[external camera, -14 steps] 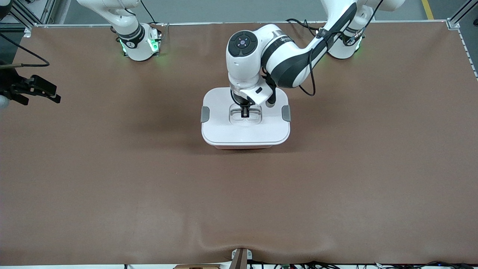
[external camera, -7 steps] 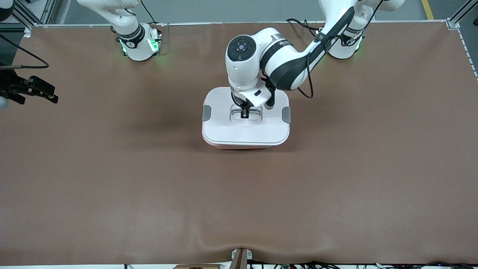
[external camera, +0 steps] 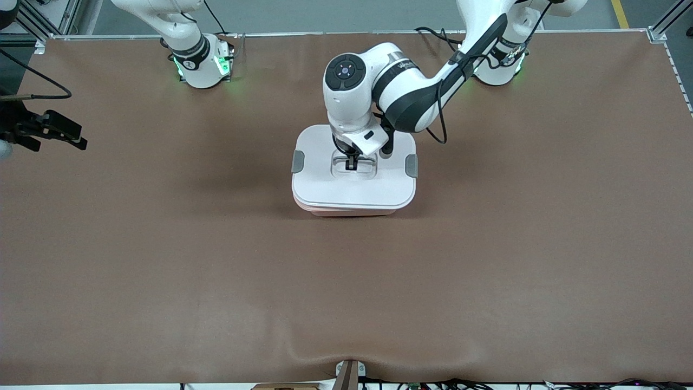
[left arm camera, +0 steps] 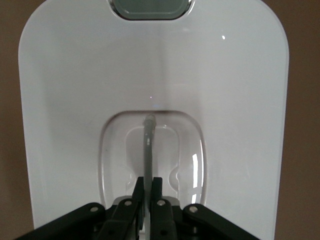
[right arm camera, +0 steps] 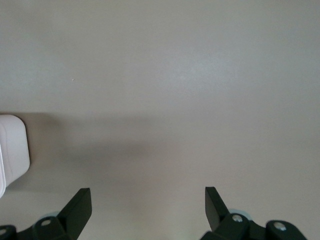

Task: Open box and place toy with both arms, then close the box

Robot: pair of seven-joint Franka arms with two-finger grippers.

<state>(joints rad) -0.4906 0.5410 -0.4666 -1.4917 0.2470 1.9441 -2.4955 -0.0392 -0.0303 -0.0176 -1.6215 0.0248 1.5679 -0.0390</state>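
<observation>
Compared with a second earlier, the white lid [external camera: 354, 187] had shifted a little toward the right arm's end of the table, so that a thin strip of the pinkish base [external camera: 353, 210] showed beneath its edge nearest the front camera. The left arm's elbow had also moved a little away from its base. The left gripper [external camera: 352, 162] sat in the lid's recessed top handle well, its jaws clenched on the thin grey handle bar [left arm camera: 148, 150]. The box stood at mid-table.

The left wrist view showed what the front view hid: the two black fingertips [left arm camera: 156, 186] pinching the bar, with a grey side latch [left arm camera: 151, 8] at the lid's end. The right gripper [right arm camera: 148, 200] waited high over the table, jaws spread wide and empty; the toy showed in no view.
</observation>
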